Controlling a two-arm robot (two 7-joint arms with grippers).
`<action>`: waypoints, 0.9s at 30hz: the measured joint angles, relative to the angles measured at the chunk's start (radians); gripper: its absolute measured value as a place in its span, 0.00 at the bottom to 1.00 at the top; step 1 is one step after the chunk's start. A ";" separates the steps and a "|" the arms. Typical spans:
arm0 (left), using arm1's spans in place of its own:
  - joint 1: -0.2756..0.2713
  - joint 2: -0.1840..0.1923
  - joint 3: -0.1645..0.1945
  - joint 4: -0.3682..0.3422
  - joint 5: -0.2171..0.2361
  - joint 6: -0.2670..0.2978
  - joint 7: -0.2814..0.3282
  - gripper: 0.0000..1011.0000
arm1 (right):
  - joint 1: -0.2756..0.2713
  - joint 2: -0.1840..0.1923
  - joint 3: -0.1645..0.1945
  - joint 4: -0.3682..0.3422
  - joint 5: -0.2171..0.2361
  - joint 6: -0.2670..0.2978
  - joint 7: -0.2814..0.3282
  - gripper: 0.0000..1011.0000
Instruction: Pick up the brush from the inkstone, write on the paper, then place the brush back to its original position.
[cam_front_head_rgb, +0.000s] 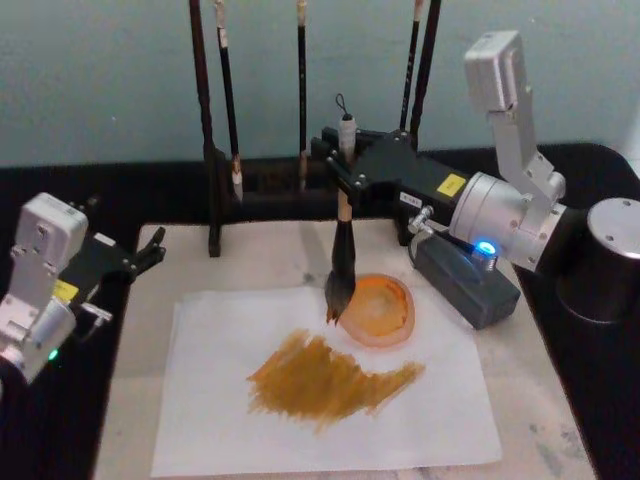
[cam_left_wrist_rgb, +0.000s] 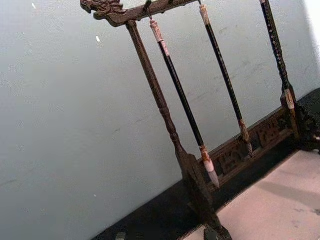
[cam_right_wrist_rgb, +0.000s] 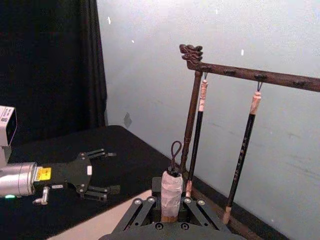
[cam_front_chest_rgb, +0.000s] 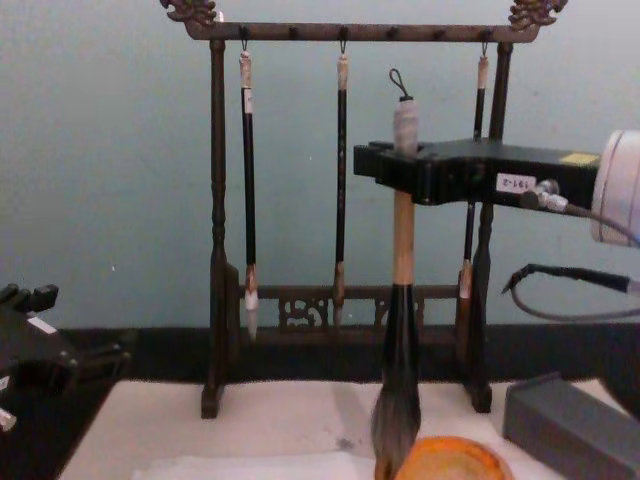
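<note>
right gripper is out over the middle of the table, jaws clenched on the brush high on its tan handle, just under the pale end cap. the brush hangs upright, loop on top, bristles pointing straight down. from the chest view the gripper comes in level from the right, and the brush drops below it in front of the rack. the wrist view looks across at that end cap from the side, jaws pressed in on either side.

the bristle tip is low at the left rim of the orange dish, right where the dish sits on the paper. whether the tip touches the sheet, i cannot tell. the paper lies flat on the cream mat, with a broad patch of brown strokes across its middle, just in front of the dish. a grey block sits to the right of the dish, under the right arm.

left gripper waits at the mat's left edge, well away from the paper, jaws released and holding nothing; the right wrist view shows it spread apart over the black cloth. thin brushes hang on the rack at the back.
</note>
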 joint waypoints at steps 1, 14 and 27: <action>0.000 0.000 0.000 0.000 0.000 0.000 0.000 1.00 | -0.001 0.000 0.000 0.000 0.000 0.000 0.000 0.15; 0.000 0.000 0.000 0.000 0.000 0.000 0.000 1.00 | 0.004 0.001 -0.004 0.000 -0.001 0.000 0.000 0.15; 0.000 0.000 0.000 0.000 0.000 0.000 0.000 1.00 | 0.004 0.001 -0.005 -0.001 -0.002 -0.001 0.001 0.15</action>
